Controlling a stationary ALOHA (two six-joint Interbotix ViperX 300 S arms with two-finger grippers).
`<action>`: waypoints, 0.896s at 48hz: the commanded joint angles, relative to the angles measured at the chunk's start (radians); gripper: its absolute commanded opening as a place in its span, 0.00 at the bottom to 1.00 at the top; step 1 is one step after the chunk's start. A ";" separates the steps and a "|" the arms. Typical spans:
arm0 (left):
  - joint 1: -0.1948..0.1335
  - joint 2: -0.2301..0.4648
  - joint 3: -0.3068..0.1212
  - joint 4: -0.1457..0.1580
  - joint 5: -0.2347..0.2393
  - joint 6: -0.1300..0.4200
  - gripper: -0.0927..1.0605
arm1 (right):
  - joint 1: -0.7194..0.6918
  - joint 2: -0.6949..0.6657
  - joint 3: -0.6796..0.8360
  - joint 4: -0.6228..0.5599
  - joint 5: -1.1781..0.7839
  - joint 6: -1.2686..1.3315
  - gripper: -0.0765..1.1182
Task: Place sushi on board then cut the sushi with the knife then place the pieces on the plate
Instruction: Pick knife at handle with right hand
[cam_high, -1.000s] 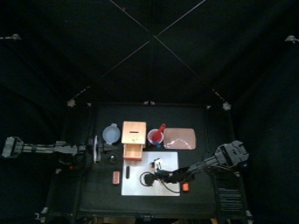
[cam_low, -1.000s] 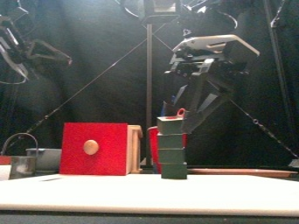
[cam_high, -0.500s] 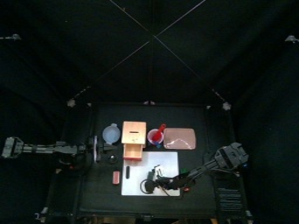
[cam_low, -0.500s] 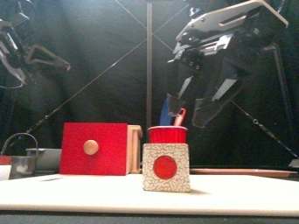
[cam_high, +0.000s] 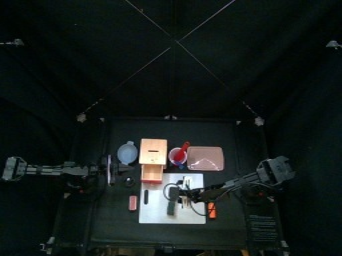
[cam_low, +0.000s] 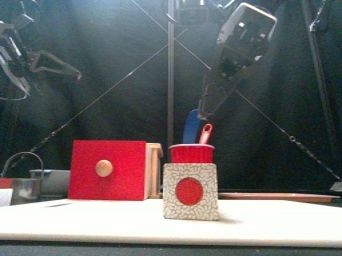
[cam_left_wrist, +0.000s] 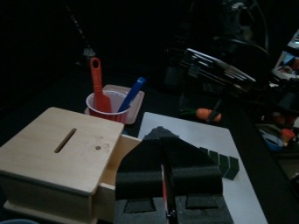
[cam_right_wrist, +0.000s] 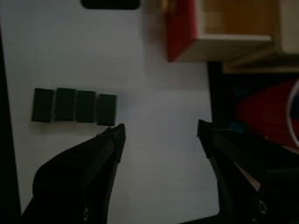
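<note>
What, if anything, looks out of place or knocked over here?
Nothing stands out. The sushi roll lies flat and whole on the white cutting board, the blue toy knife and red toy knife stand in the red cup, and the open right gripper hangs empty above the board.

Front view: sushi roll (cam_low: 190, 192) seen end-on, block count unreadable; it hides the lower part of the red cup (cam_low: 193, 153), right of the wooden box (cam_low: 110, 170). Left wrist view: left gripper (cam_left_wrist: 163, 149) covers part of the roll. Right wrist view: box and cup cut off at the edges. Top view: roll's blocks too small to count
</note>
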 joint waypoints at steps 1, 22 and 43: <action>0.003 0.005 -0.038 0.014 -0.009 0.003 0.13 | -0.080 -0.103 0.031 0.014 -0.015 0.015 0.87; 0.031 0.005 -0.037 0.014 -0.009 0.003 0.13 | -0.425 -0.213 0.055 0.110 0.032 -0.224 0.87; 0.067 0.006 -0.023 0.015 -0.009 0.003 0.13 | -0.695 -0.086 -0.052 0.627 0.006 -0.738 0.87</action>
